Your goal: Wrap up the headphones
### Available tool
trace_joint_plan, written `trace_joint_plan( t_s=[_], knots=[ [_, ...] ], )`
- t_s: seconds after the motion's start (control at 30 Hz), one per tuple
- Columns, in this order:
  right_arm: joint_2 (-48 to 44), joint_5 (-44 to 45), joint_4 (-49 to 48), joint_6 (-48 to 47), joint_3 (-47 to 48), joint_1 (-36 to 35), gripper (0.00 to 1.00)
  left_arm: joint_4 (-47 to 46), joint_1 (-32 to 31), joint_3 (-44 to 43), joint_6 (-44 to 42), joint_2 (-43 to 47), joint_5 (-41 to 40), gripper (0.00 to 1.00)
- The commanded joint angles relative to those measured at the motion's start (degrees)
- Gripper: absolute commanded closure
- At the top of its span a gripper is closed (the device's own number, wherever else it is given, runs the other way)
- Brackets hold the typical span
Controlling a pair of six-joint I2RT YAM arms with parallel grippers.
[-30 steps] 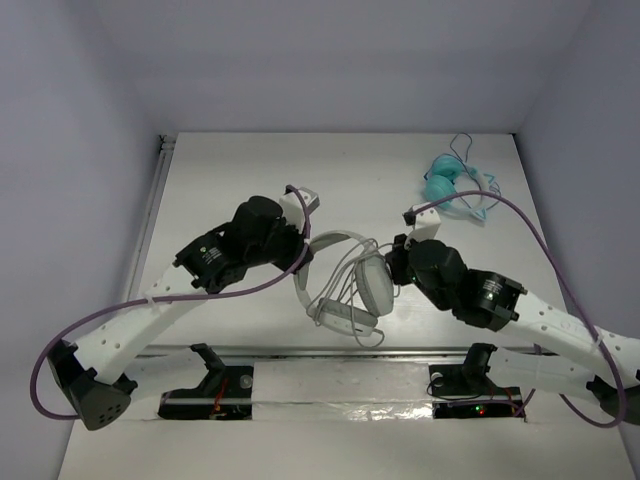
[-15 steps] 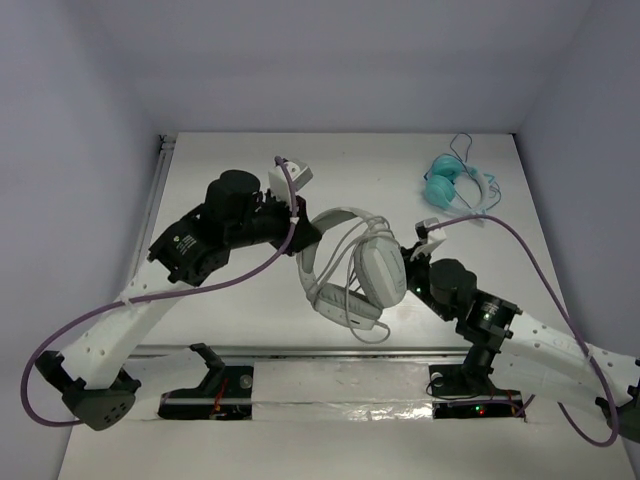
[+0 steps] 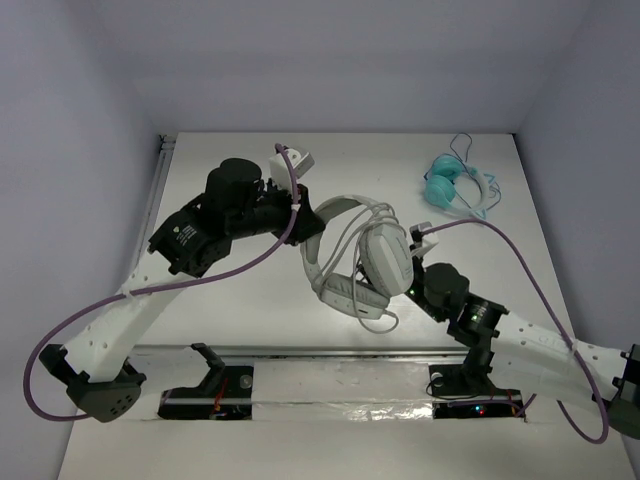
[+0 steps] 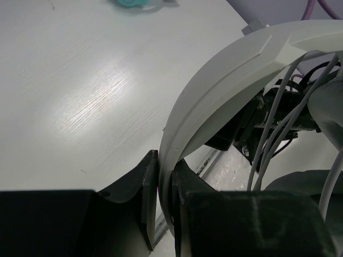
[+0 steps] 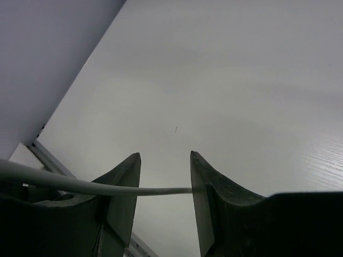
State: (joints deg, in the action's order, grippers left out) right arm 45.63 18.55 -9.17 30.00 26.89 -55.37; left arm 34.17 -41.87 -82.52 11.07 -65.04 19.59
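Overhead, a white table (image 3: 230,310) sits inside pale lilac walls (image 3: 80,150). The headphones (image 3: 385,258) are held mid-table between my arms, with teal headphones (image 3: 445,186) far right.

Left wrist: my left gripper (image 4: 163,160) is nearly closed, pinching the headband (image 4: 225,80) over glossy tabletop.

Right wrist: my right gripper (image 5: 165,156) is parted, with the grey cable (image 5: 155,190) crossing the gap.

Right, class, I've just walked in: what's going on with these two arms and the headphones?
The left tool is clamped on the headband of the white headphones, which appear to be held up off the table. Their thin grey cable hangs in loops around the ear cups, and one strand runs across the gap of the right tool, whose fingers stand apart. A smaller teal pair lies at the far right, with neither arm near it.
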Motion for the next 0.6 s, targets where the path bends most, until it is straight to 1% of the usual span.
trace_joint_plan(
  t_s=[0.0, 0.17, 0.27, 0.3, 0.37, 0.4, 0.47, 0.5, 0.57],
  knots=[
    [0.2, -2.7, -5.5, 2.0, -1.1, 0.6, 0.52, -5.4, 0.5, -4.8, 4.4, 1.2, -0.2, 1.0],
    [2.5, -4.8, -9.4, 4.3, -3.3, 0.6, 0.52, -7.7, 0.5, -5.5, 6.9, -0.1, -0.5, 1.0],
    [4.5, -5.5, -11.0, 5.1, -3.7, 0.6, 0.58, -9.4, 1.0, -5.3, 8.4, -1.1, -0.4, 1.0],
    [4.9, -5.5, -11.8, 5.2, -3.7, 0.6, 0.65, -10.0, 1.0, -5.0, 9.3, -1.2, -1.1, 1.0],
    [5.7, -5.9, -12.5, 6.0, -4.0, 0.6, 0.72, -10.7, 1.0, -4.7, 10.0, -1.4, -2.3, 1.0],
    [5.7, -6.2, -13.0, 6.5, -4.3, 0.6, 0.8, -11.8, 1.5, -4.0, 10.6, -1.4, -3.4, 1.0],
    [5.4, -7.0, -14.4, 8.8, -6.0, 0.6, 0.87, -13.2, 1.5, -2.7, 13.0, -1.3, -4.7, 1.0],
    [4.8, -8.0, -15.4, 10.1, -6.5, 0.6, 0.94, -15.3, 1.5, -0.7, 14.1, -1.2, -6.9, 1.0],
    [4.0, -9.1, -18.2, 13.6, -8.7, 0.6, 0.97, -17.9, 1.5, 1.5, 17.2, -1.1, -9.2, 1.0]
  ],
)
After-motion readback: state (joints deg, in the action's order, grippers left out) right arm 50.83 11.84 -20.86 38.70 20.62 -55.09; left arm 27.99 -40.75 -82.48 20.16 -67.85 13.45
